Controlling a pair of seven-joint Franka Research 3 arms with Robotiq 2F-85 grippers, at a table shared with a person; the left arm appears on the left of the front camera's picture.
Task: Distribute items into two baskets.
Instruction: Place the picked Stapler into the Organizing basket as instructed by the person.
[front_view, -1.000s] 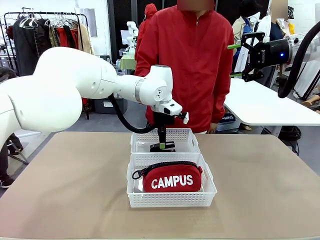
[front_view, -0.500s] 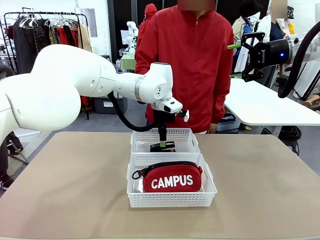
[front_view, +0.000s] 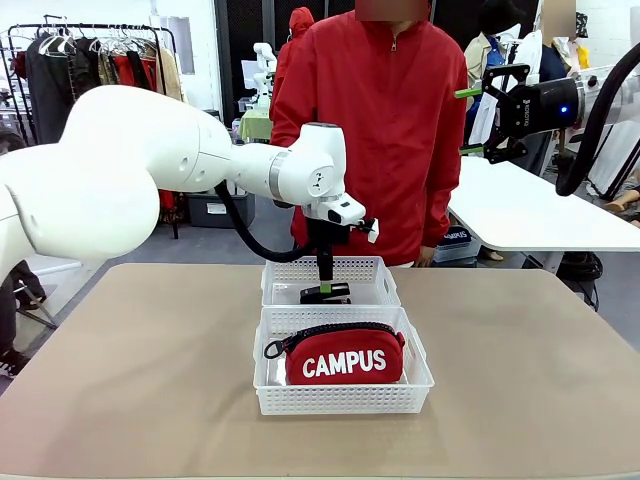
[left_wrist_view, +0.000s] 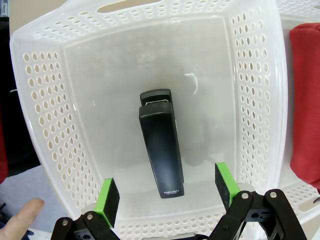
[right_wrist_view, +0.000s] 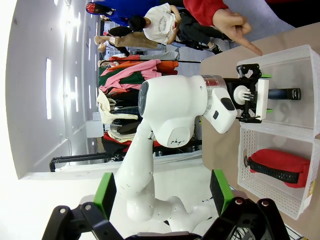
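From the front, my left hand (front_view: 325, 291) reaches down into the far basket (front_view: 375, 272), where the black stapler (front_view: 327, 294) sits; whether I touch it cannot be told from here. My left wrist view settles it: my fingers (left_wrist_view: 108, 201) stand apart on either side of the stapler's near end, and the stapler (left_wrist_view: 161, 149) lies flat on the basket's clear floor, touching neither pad. The red CAMPUS pouch (front_view: 343, 353) lies in the near basket (front_view: 342, 397), which touches the far one on the tabletop (front_view: 520, 370). My right hand (front_view: 468, 122) hangs high, fingers spread wide and holding nothing. Its wrist view shows a person's hand (right_wrist_view: 232, 21) pointing toward the far basket's edge.
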